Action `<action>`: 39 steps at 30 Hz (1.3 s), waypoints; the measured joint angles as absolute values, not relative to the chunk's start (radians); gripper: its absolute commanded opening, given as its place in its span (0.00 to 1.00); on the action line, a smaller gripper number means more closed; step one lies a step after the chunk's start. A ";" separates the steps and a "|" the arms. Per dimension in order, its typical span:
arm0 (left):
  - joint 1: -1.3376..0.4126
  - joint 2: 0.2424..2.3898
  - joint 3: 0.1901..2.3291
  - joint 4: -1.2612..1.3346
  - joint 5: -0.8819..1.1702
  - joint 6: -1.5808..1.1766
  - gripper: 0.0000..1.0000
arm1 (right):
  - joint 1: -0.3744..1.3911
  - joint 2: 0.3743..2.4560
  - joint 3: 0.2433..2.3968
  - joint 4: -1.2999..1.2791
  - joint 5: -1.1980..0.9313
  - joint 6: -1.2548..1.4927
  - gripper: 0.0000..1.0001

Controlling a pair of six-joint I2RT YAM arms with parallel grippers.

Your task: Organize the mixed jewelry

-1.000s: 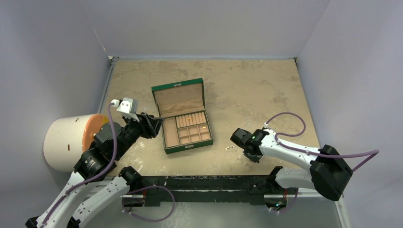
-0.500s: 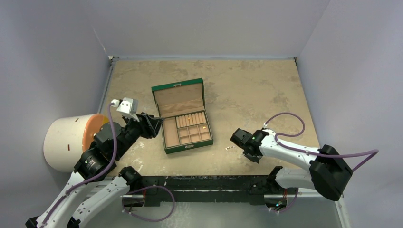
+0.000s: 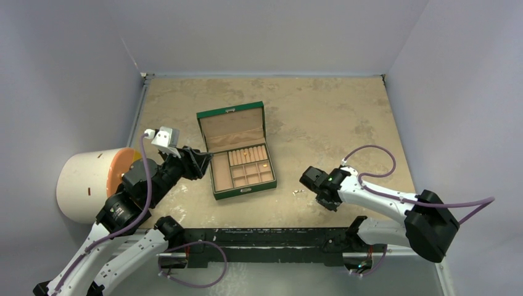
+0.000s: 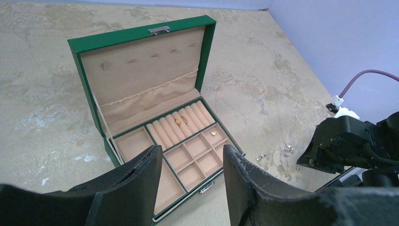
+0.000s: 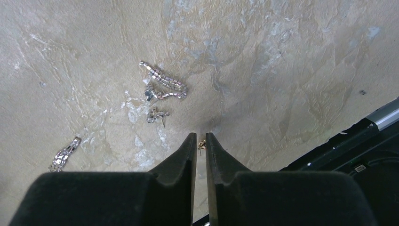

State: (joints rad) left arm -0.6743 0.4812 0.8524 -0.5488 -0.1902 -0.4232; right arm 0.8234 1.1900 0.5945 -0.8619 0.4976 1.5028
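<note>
The mixed jewelry lies on the table in the right wrist view: a silvery loop (image 5: 164,82), a small silver earring (image 5: 156,115) and a silver piece (image 5: 65,154). My right gripper (image 5: 201,137) is low over the table, its jaws nearly together on a tiny gold earring (image 5: 202,144) at the tips. In the top view it (image 3: 311,185) is right of the green box (image 3: 237,151), next to the pieces (image 3: 298,192). The open box (image 4: 141,70) holds gold pieces on the ring rolls (image 4: 180,121) and one in a small compartment (image 4: 213,133). My left gripper (image 4: 193,153) is open and empty, left of the box.
A white cylinder with an orange face (image 3: 86,182) stands at the left beside the left arm. A black rail (image 3: 265,237) runs along the near edge. Grey walls close in the table on three sides.
The right arm's elbow has shifted very slightly. The left arm and the box have not moved.
</note>
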 measured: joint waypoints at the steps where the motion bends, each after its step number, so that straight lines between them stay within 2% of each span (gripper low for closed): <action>1: -0.674 0.481 0.852 -0.549 -0.190 -0.423 0.50 | 0.823 1.190 0.596 -0.862 0.498 1.501 0.15; 14: -0.674 0.481 0.852 -0.549 -0.190 -0.423 0.50 | 0.823 1.206 0.596 -0.845 0.472 1.475 0.13; 23: -0.674 0.477 0.852 -0.549 -0.190 -0.423 0.50 | 0.823 1.207 0.596 -0.831 0.453 1.465 0.08; 28: -0.674 0.477 0.852 -0.549 -0.190 -0.423 0.50 | 0.823 1.206 0.596 -0.828 0.452 1.464 0.00; 39: -0.674 0.477 0.852 -0.549 -0.190 -0.423 0.50 | 0.823 1.198 0.596 -0.828 0.451 1.458 0.00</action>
State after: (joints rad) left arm -0.6743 0.4770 0.8524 -0.5491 -0.1902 -0.4232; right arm 0.8234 1.1976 0.5964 -0.8276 0.4515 1.4578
